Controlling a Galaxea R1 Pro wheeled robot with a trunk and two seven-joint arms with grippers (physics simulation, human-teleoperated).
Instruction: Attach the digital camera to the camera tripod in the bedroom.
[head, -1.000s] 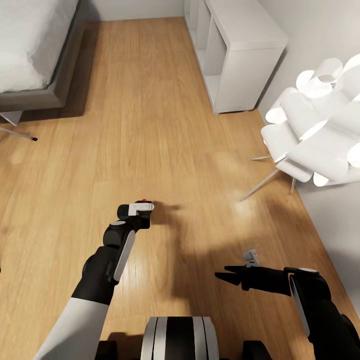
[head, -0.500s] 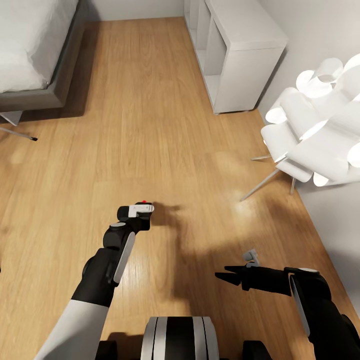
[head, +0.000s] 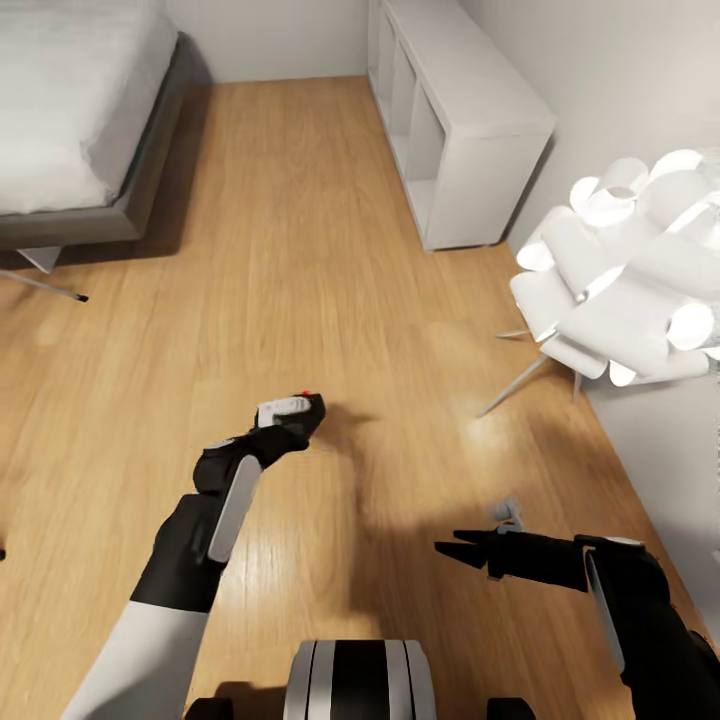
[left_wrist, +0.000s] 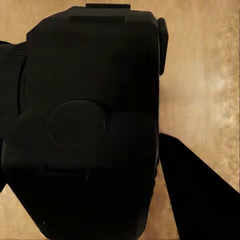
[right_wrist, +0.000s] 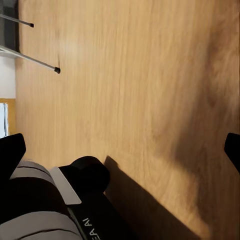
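— Where was the digital camera (head: 300, 409)?

— You had it in your left tool (head: 290, 418), clamped and held above the wood floor (head: 300, 250), red button up. In the left wrist view the digital camera's black body (left_wrist: 90, 125) sat close against the lens, with one dark finger (left_wrist: 192, 192) beside it.

— And your right tool (head: 450, 549)?

— It carried nothing. You held it low over the floor, pointing toward your left arm, its two fingers slightly apart; in the right wrist view the fingertips (right_wrist: 11, 150) stood at opposite edges, wide of each other.

— What lay around you?

— The grey bed (head: 90, 160) with its white mattress was ahead on the left, a thin metal leg (head: 45, 286) reaching out beside it. The white cube shelves (head: 455, 120) stood against the wall on the right, and the white petal floor lamp (head: 625, 270) stood nearer you, beyond the shelves' end.
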